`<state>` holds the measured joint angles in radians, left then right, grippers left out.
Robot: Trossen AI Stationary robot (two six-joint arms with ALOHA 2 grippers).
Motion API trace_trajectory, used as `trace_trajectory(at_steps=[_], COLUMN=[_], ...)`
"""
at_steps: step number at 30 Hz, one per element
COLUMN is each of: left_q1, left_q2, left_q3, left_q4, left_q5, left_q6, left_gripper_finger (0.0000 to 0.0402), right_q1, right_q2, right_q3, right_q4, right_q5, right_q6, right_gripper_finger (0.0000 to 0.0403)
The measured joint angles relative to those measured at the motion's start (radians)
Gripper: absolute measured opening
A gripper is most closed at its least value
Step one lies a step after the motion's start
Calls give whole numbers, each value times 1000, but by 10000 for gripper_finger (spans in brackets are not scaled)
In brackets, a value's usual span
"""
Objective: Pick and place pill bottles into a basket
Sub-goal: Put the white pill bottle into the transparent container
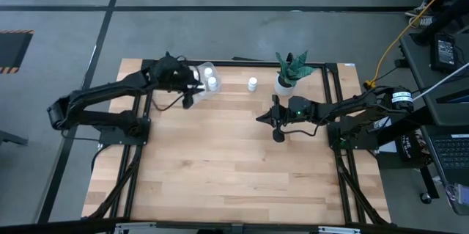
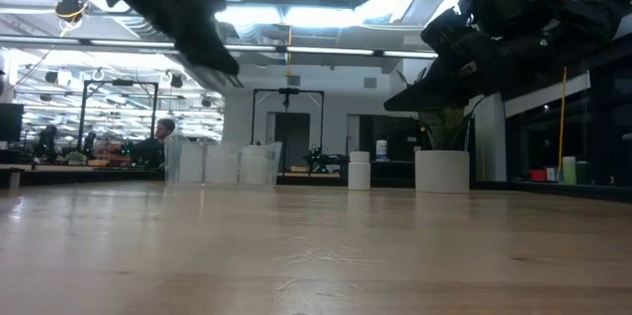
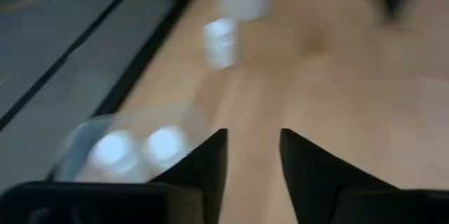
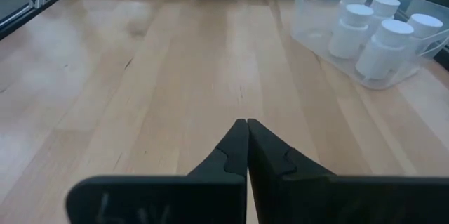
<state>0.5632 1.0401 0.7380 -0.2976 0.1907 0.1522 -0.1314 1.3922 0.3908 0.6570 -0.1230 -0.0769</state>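
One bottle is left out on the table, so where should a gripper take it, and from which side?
Probably by its round body just under the cap, coming from above: the bottle stands upright and alone. The plant pot crowds the right arm's side, so the side facing the basket looks freer, nearest the open left gripper.

Five pill bottles (image 4: 379, 31) in basket (image 4: 316, 20)
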Motion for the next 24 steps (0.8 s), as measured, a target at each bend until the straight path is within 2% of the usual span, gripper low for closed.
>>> trace_trajectory(at_steps=[4,8,12,15,19,24], left_q1=[-79,-152,-201,-223,-262,-305], left_q2=[-49,-63,-63,-63,-63,-63], left_q3=[0,-21,-129,-233,-364,-459], left_q4=[-9,-6,103,261,574,747], left_q5=[118,131,126,122,123,70], left_q6=[46,53,11,-57,-134,-139], left_gripper_finger=[68,13,4,2,2,2], right_q1=[0,5,33,69,124,180], right_q2=[0,-1,-1,-1,-1,-1], right_q3=[0,0,-1,10,43,72], right_q4=[0,-20,-43,-54,-127,-131], right_q5=[0,0,4,117,302,461], right_q6=[13,22,23,48,60,126], right_gripper_finger=[5,5,5,5,5,5])
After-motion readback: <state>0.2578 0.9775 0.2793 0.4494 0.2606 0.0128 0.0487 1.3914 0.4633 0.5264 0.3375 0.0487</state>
